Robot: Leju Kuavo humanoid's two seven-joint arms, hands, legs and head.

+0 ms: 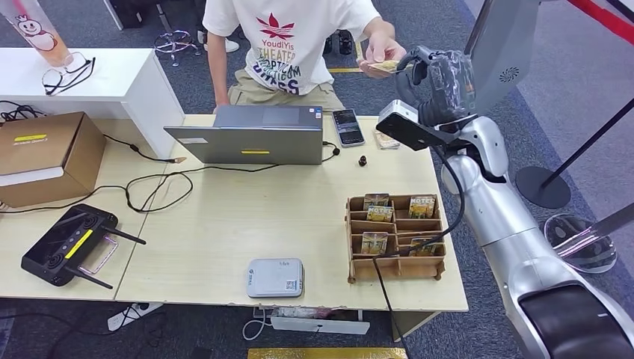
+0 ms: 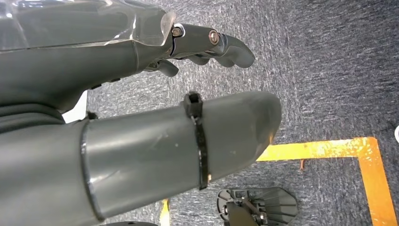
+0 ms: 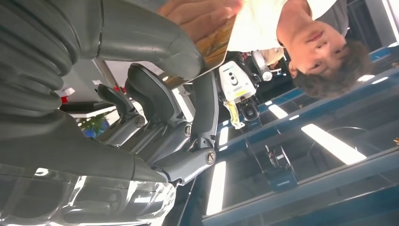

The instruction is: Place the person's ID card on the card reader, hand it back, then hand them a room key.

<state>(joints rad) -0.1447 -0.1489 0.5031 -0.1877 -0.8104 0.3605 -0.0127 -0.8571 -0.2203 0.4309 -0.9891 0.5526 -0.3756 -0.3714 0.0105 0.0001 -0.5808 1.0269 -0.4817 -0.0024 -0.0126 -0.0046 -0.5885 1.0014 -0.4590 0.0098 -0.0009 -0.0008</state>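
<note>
Head view, near to far: white card reader [image 1: 276,277] at the near table edge, well below and left of the raised right hand [image 1: 437,78]; black remote controller with antennas [image 1: 69,244] far to the left on the adjoining table; wooden compartment tray [image 1: 395,238] holding several room key cards [image 1: 377,214], left of the right hand's forearm and nearer the robot; cardboard box [image 1: 43,155] at far left; grey laptop [image 1: 253,133] with its lid toward the robot, left of the right hand; black smartphone [image 1: 348,126] lying flat beside the laptop, just below and left of the hand; small stack of cards [image 1: 386,140] on the table under the hand's wrist camera. Right hand: lifted beyond the far table edge, fingers and thumb closed on a yellowish card [image 1: 386,66], which the person's hand [image 1: 383,51] also grasps at its other end; whether this card is the ID card or a room key cannot be told. Right wrist view: same card [image 3: 214,44] pinched between the thick thumb and dark fingers [image 3: 204,110], the person's fingers on its far part. Person in a white printed T-shirt [image 1: 280,41] stands behind the table. Left wrist view: left hand [image 2: 188,94] hanging over grey carpet with an orange floor marking [image 2: 329,149], fingers loosely apart, holding nothing.
</note>
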